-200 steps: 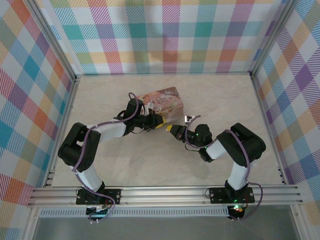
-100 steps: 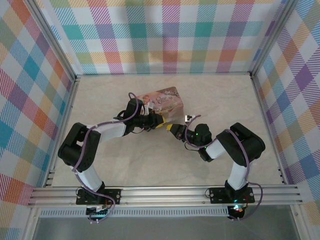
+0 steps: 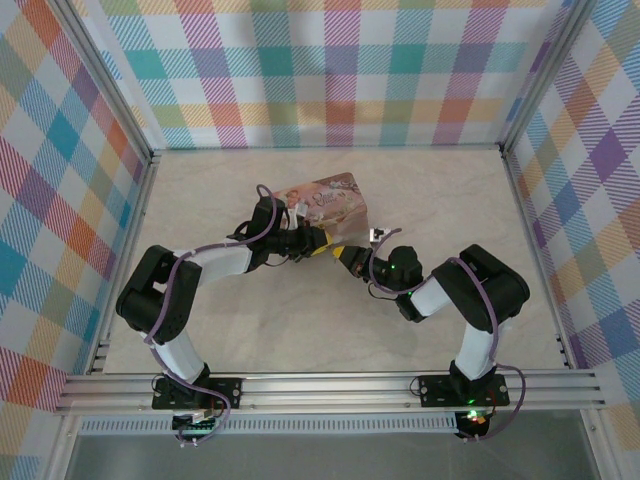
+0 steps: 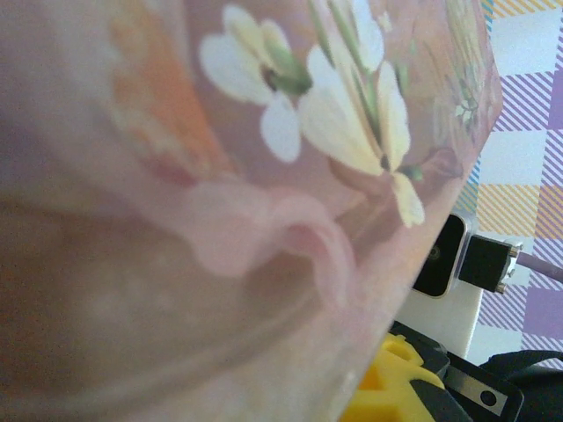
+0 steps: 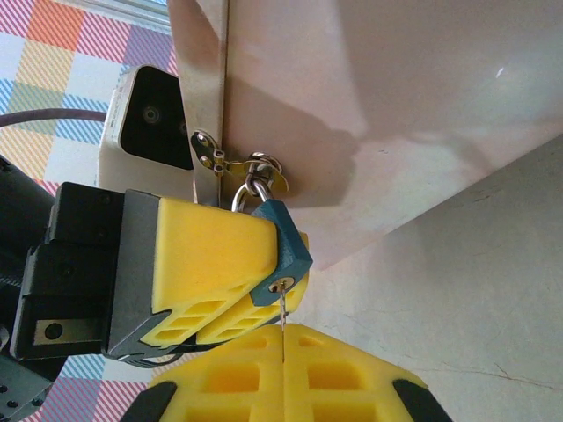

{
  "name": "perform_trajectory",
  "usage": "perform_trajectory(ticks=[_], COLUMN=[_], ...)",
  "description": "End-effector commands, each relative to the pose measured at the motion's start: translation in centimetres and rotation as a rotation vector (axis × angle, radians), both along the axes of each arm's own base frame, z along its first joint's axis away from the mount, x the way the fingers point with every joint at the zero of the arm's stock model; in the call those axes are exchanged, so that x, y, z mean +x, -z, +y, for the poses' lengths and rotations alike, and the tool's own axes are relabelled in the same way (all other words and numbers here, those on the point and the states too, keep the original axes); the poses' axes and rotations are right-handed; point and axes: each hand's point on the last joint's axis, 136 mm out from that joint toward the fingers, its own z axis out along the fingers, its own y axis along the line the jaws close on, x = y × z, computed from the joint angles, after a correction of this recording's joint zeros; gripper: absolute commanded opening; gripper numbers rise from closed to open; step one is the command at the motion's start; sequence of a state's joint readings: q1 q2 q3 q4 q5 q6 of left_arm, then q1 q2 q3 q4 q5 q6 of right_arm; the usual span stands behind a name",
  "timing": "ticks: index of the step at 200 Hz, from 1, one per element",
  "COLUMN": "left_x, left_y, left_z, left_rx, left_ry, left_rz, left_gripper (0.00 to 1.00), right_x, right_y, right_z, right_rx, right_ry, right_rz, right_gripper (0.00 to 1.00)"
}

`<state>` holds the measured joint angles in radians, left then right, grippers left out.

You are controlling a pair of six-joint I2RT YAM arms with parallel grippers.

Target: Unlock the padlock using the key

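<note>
Beige, faintly veined worktop (image 3: 450, 200), smooth. At its middle, glossy pink flower-printed tin (image 3: 330, 205), boxy. Just near of it, left pincer (image 5: 255, 290), blocky ribbed yellow fingers pressed onto the blue wedge-shaped padlock (image 5: 286, 251); steel shackle looped through the tin's small metal hasp (image 5: 237, 165). Right pincer (image 5: 283, 356) pinched tight on the thin grey key (image 5: 283, 318), tip in the padlock's round keyhole.
</note>
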<state>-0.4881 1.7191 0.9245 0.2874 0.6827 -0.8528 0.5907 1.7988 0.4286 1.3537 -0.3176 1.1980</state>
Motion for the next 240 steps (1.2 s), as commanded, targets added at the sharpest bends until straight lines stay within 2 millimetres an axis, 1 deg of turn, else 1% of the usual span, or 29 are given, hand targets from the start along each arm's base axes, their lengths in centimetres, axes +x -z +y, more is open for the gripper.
perform_trajectory(ticks=[1, 37, 127, 181, 196, 219, 240], left_x=[-0.9, -1.0, -0.9, -0.9, -0.9, -0.9, -1.0], left_y=[-2.6, -2.6, -2.7, -2.6, -2.6, -2.8, -3.2], left_z=[-0.8, -0.8, -0.9, -0.8, -0.9, -1.0, -1.2], left_rx=[-0.077, -0.081, -0.088, -0.086, -0.09, -0.102, -0.116], left_ry=[0.056, 0.056, 0.06, 0.06, 0.06, 0.066, 0.074], left_rz=[-0.037, -0.037, -0.042, -0.04, -0.041, -0.044, -0.052], left_gripper=[0.1, 0.1, 0.1, 0.1, 0.1, 0.1, 0.1], right_x=[0.8, 0.9, 1.0, 1.0, 1.0, 1.4, 1.8], right_y=[-2.2, -3.0, -4.1, -4.4, -4.2, -3.8, -3.9], right_z=[0.3, 0.3, 0.1, -0.1, -0.2, -0.1, 0.2], right_rx=[0.055, 0.067, 0.091, 0.101, 0.1, 0.106, 0.129], right_ry=[0.023, 0.024, 0.038, 0.044, 0.049, 0.06, 0.062], right_rz=[-0.054, -0.071, -0.077, -0.074, -0.068, -0.043, -0.015], right_gripper=[0.0, 0.0, 0.0, 0.0, 0.0, 0.0, 0.0])
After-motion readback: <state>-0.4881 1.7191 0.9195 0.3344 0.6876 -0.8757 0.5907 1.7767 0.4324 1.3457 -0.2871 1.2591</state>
